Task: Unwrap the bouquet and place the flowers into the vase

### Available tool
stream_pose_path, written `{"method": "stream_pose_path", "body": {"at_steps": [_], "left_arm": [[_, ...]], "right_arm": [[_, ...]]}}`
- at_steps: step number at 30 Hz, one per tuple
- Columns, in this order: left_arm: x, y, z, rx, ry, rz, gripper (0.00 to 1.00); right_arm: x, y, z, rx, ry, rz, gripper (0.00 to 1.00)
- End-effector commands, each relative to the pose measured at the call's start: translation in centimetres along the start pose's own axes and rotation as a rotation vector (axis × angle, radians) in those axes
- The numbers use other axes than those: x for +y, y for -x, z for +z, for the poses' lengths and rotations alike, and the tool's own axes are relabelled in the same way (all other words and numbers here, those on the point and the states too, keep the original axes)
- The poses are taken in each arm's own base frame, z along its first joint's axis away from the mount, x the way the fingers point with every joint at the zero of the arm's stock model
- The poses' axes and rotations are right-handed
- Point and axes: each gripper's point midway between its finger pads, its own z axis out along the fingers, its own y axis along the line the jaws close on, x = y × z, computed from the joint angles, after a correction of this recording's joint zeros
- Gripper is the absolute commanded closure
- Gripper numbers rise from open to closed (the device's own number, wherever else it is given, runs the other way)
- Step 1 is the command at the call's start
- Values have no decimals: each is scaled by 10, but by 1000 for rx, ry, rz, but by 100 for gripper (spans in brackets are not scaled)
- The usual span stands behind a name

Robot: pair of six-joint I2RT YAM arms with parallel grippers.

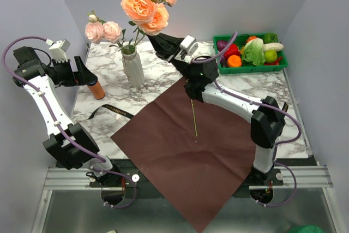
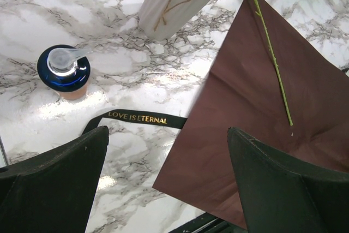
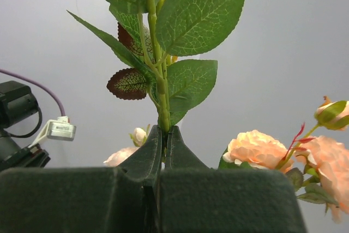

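One thin green rose stem (image 3: 162, 107), judged light but top-heavy, is pinched beneath its leaves (image 3: 199, 15) by the right gripper (image 3: 163, 132); the left gripper (image 2: 168, 135) is spread.

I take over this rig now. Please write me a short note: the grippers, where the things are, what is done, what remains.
Left gripper: open, empty, above the table near the black ribbon.
Right gripper: shut on the stem of the peach roses, held in the air beside the vase.
Done: the dark red paper is unwrapped and lies flat; pink roses stand in the vase.
Left: put the held peach roses into the vase. I see one other loose flower stem, on the paper.
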Motion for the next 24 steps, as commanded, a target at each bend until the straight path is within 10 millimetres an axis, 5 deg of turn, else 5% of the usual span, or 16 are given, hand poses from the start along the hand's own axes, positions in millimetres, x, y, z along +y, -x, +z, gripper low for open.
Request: {"method": "stream_pose_path", "body": {"at_steps": [1,12,17,24], "left_arm": [[-3,3,-5,-19,5,24,1],[-1,2,-3,-12,-3,28,1],[0,0,-2,-7,-3,24,1],[0,-1,-2,-9,-5,24,1]], "right_arm": [[-16,24,1,-62,-58,-93,99],[-20,37,-16,-88,-71,-82,99],[-24,70,-23,-132,-72,-92,99],[-22,74,-24,-141,-62,-70,99]]}}
